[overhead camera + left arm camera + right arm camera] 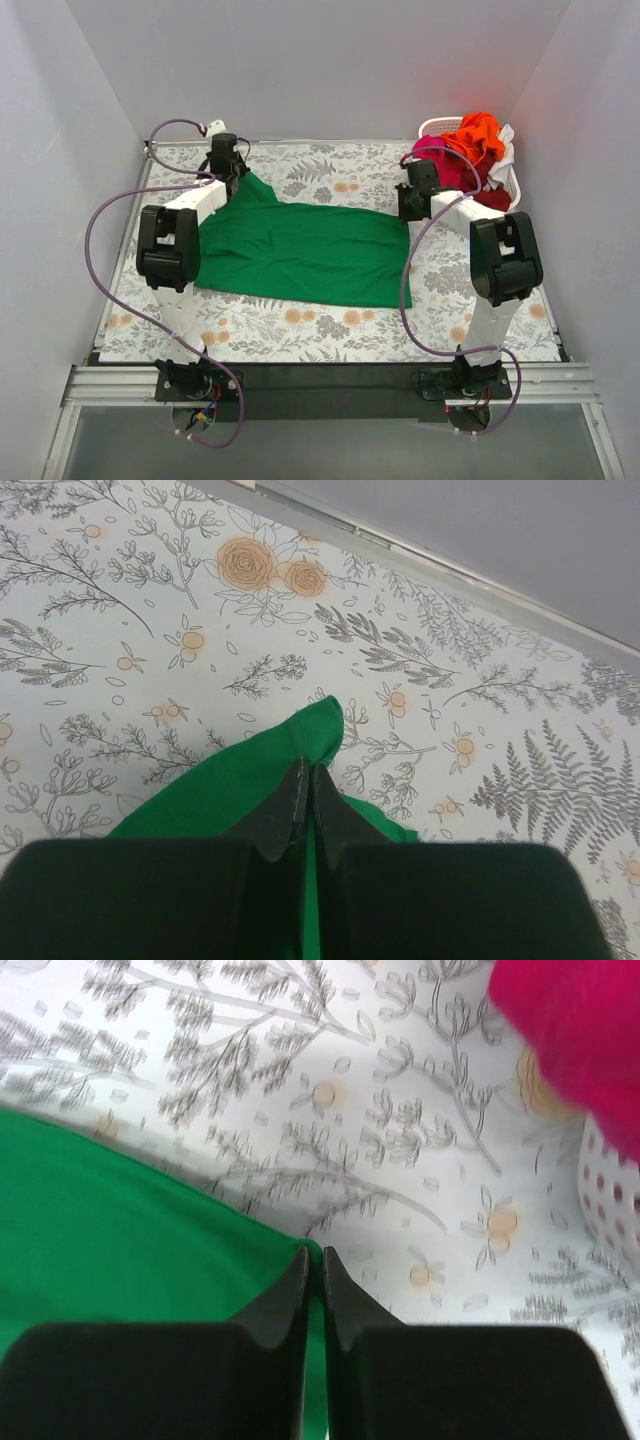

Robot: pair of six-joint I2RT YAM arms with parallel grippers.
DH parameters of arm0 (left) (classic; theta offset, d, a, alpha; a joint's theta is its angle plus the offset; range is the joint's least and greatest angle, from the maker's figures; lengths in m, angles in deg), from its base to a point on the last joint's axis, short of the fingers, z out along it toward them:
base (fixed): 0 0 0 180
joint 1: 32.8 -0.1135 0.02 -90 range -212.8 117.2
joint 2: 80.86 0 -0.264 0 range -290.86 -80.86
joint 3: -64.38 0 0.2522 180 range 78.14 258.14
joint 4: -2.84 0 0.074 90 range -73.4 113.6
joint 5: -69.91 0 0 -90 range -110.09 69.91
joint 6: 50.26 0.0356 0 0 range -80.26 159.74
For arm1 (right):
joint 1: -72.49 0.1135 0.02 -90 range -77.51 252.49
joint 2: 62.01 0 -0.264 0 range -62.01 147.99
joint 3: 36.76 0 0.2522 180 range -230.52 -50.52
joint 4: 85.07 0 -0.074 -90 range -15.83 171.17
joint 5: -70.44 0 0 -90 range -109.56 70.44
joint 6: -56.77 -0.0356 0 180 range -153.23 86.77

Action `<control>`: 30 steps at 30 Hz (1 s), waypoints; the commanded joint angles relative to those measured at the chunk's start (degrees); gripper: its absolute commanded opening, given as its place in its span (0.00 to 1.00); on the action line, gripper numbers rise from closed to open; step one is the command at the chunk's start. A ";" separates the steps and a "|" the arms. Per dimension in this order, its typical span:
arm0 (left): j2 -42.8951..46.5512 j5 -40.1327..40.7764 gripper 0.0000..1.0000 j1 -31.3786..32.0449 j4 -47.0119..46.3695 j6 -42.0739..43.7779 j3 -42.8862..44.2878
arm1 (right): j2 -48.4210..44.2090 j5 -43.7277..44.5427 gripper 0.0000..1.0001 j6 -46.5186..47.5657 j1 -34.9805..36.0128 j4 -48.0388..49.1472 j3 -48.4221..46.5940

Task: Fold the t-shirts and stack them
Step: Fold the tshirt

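A green t-shirt (300, 250) lies spread across the middle of the floral table cover. My left gripper (232, 172) is shut on its far left corner; in the left wrist view (305, 775) green cloth (220, 790) shows between the closed fingers. My right gripper (407, 212) is shut on its far right corner, with the green edge (120, 1240) pinched at the fingertips in the right wrist view (313, 1257). Orange (478, 136), magenta pink (445, 160) and dark red shirts are heaped in the basket; a magenta fold (575, 1030) hangs near my right gripper.
A white plastic basket (436, 127) stands at the far right corner; its perforated wall (612, 1190) shows in the right wrist view. Grey walls enclose the table on three sides. Purple cables loop beside both arms.
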 commanded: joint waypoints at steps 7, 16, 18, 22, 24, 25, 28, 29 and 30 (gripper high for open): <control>16.42 -0.01 0.00 -0.25 -6.94 -2.59 -15.50 | -13.70 -3.58 0.01 0.30 2.81 2.23 9.52; 28.02 2.27 0.00 -0.25 -10.02 -5.13 -28.70 | -23.28 -1.39 0.01 -0.31 6.76 2.23 17.60; 31.17 3.32 0.00 -0.25 -10.28 -5.49 -31.60 | -25.65 -0.68 0.01 -0.66 7.29 2.23 18.84; 36.53 5.26 0.00 -0.25 -10.81 -6.19 -35.73 | -29.44 0.72 0.01 -1.11 8.35 1.97 21.30; 38.48 6.14 0.00 -0.34 -10.99 -6.02 -37.75 | -31.36 1.07 0.01 -1.19 8.44 1.70 22.36; 39.27 6.93 0.00 -0.34 -10.90 -5.84 -38.28 | -31.99 1.34 0.01 -1.19 8.53 1.70 22.80; 42.17 8.07 0.00 -0.34 -10.29 -5.40 -39.95 | -33.48 1.69 0.01 -1.28 8.70 1.09 23.59; 43.49 8.77 0.00 -0.34 -10.11 -5.14 -40.31 | -33.75 1.78 0.01 -1.37 8.79 1.00 23.68; 44.02 9.13 0.00 -0.34 -9.93 -5.05 -40.83 | -34.27 1.78 0.01 -1.37 8.88 0.82 24.03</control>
